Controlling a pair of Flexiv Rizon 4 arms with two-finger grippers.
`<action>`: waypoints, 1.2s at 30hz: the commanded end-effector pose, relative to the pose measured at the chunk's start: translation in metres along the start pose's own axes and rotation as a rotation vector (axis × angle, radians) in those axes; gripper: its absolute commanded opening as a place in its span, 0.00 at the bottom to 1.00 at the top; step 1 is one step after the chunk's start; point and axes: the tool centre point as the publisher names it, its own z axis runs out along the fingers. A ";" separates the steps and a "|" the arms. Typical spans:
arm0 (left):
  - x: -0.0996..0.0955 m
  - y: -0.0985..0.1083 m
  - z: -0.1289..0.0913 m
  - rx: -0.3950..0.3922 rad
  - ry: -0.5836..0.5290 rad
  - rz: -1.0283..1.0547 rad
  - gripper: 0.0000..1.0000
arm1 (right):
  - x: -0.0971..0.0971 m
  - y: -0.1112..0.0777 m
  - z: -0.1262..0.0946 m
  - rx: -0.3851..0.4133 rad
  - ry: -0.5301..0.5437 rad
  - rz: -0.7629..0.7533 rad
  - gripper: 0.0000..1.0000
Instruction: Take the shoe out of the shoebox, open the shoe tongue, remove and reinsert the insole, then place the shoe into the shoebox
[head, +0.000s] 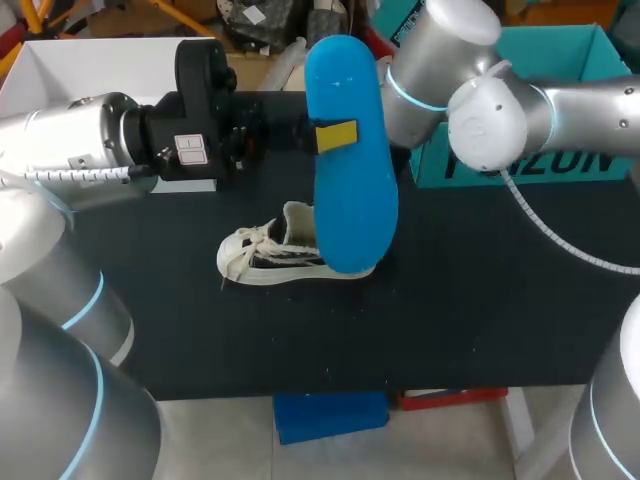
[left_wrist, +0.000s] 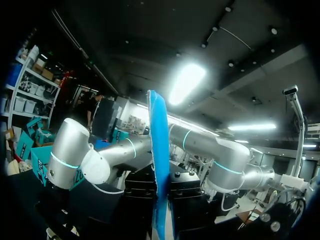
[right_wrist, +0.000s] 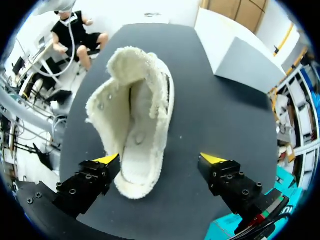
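Observation:
A cream shoe (head: 270, 258) with white laces lies on the black table (head: 480, 300) near its middle. My left gripper (head: 337, 135) is shut on a blue insole (head: 345, 170) and holds it upright above the shoe's heel. Seen from the left wrist, the insole (left_wrist: 160, 150) stands edge-on between the black fingers (left_wrist: 187, 200). From above, my right arm (head: 480, 110) comes in behind the insole, which hides its gripper. From its wrist, the right gripper (right_wrist: 160, 161) is open above the shoe (right_wrist: 137, 115), whose fleecy mouth gapes wide with its heel close to one fingertip (right_wrist: 107, 160).
A white open box (head: 60, 70) stands at the table's back left, and shows beyond the shoe (right_wrist: 240, 50) in the right wrist view. A teal box (head: 560, 160) stands at the back right. Bare black table lies in front of and to the right of the shoe.

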 end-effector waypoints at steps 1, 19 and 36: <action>0.000 0.001 0.001 0.002 -0.003 0.002 0.00 | -0.003 0.015 0.008 0.393 -0.002 0.006 1.00; 0.000 0.001 0.001 0.002 -0.003 0.002 0.00 | -0.004 0.037 0.040 0.418 -0.008 0.018 1.00; 0.000 0.001 0.001 0.002 -0.003 0.002 0.00 | -0.002 0.028 0.052 0.375 0.009 0.041 0.00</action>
